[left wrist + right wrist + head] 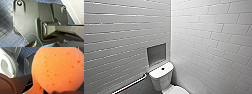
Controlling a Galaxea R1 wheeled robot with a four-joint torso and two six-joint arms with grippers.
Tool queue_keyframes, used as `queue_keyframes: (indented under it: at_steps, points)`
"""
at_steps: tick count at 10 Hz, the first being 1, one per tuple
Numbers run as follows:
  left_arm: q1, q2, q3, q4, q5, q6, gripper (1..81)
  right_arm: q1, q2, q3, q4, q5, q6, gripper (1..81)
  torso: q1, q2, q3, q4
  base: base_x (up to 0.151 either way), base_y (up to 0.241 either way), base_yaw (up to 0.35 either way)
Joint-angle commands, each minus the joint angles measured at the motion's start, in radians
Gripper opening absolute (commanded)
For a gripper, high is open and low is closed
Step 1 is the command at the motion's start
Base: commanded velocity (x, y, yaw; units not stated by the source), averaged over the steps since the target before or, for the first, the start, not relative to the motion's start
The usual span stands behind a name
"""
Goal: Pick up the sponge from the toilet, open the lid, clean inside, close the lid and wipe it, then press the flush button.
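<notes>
In the right wrist view the orange sponge (pixel 56 69) looms large and close, its lower end pinched where my right gripper is shut on it. Beside it a white rounded part of the toilet (pixel 6 65) stands over blue tiled floor. The head view shows the toilet's white tank (pixel 161 80) in the corner, with the dark round flush button (pixel 163 68) in the middle of its top. A sliver of the white oval lid (pixel 178 90) lies flat at the bottom edge. My left gripper hangs open over the floor with nothing in it.
White tiled walls meet in a corner behind the tank. A grey recessed panel (pixel 156 53) sits in the left wall above the tank. A metal grab rail (pixel 131 83) runs along that wall. Blue tiled floor (pixel 6 16) lies under the left arm.
</notes>
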Motion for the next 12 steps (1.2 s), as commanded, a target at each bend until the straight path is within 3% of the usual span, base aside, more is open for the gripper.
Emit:
queue_keyframes:
  at_steps: [1, 10, 12]
  points:
    - [-0.043, -0.008, 0.013, -0.002, 0.053, 0.005, 81.1, 0.039, -0.010, -0.002, 0.015, -0.052, -0.005, 1.0, 0.000, 0.000, 0.000, 0.000, 0.000, 0.000, 0.000]
    - [-0.043, -0.010, 0.013, 0.001, 0.051, 0.007, 81.1, 0.035, 0.000, -0.017, 0.015, -0.052, -0.004, 1.0, 0.000, 0.000, 0.000, 0.000, 0.000, 0.000, 0.000]
    - [-0.043, -0.007, 0.013, 0.001, 0.051, 0.009, 81.1, 0.030, 0.001, -0.020, 0.015, -0.052, -0.004, 1.0, -0.001, 0.000, 0.000, 0.000, 0.072, 0.000, 0.000]
